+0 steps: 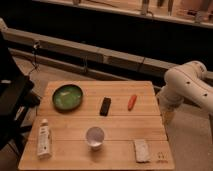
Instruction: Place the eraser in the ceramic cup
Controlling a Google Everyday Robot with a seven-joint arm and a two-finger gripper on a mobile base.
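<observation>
Wooden counter [125, 125] is seen bearing the black block taken to be the eraser [105, 106], laid flat near its middle, behind the ceramic cup [95, 137] and apart from it. The end effector [167, 117] hangs just beside the counter's right edge; whether it is wide or narrow cannot be told. The reach is judged not yet begun: the eraser must first be approached and gripped
</observation>
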